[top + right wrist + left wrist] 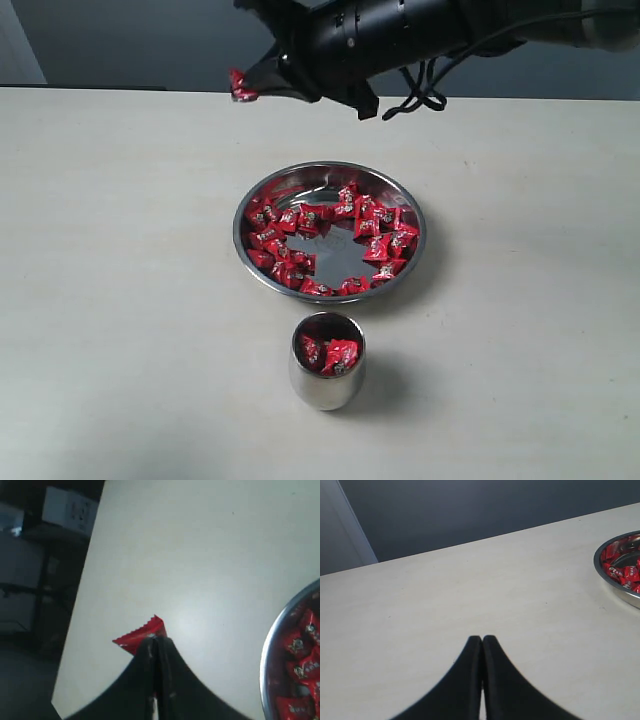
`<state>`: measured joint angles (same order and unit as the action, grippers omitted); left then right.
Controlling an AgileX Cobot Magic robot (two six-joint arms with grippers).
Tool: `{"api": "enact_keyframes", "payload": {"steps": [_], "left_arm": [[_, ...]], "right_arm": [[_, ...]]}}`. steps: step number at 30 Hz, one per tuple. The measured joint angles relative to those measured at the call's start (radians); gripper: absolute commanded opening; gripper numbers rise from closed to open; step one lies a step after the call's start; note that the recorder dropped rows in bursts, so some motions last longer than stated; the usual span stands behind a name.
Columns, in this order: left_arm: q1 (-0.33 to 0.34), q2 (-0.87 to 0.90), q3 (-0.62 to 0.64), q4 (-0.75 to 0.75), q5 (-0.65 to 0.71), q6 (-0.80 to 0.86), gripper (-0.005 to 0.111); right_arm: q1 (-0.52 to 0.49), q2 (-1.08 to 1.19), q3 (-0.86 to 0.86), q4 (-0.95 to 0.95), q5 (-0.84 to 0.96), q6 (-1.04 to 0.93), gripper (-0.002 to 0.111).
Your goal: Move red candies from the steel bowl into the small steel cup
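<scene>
Beyond the steel bowl (238,232), the right jaws pinch one red candy (242,86); the small steel cup (322,392) stands across it.

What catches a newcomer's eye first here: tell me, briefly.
The ring of red candies in the steel bowl at the middle of the table. Behind it, the right gripper is shut on one red candy, raised near the far edge. In front stands the small steel cup, a few more inside.
</scene>
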<state>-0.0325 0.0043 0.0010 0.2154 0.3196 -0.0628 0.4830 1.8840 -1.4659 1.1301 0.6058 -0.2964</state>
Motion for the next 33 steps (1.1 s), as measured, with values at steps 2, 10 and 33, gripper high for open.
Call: {"api": "enact_keyframes", "payload": {"steps": [2,10,33], "left_arm": [[0.000,0.000,0.000,0.000,0.000,0.000,0.000],[0.000,0.000,0.000,0.000,0.000,0.000,0.000],[0.000,0.000,0.000,0.000,0.000,0.000,0.000]], "right_arm": [[-0.024,0.000,0.000,0.031,-0.002,-0.003,-0.001],[-0.040,0.000,-0.002,-0.284,0.274,-0.123,-0.001],[0.191,-0.001,0.124,-0.762,0.615,-0.089,-0.001]]}}
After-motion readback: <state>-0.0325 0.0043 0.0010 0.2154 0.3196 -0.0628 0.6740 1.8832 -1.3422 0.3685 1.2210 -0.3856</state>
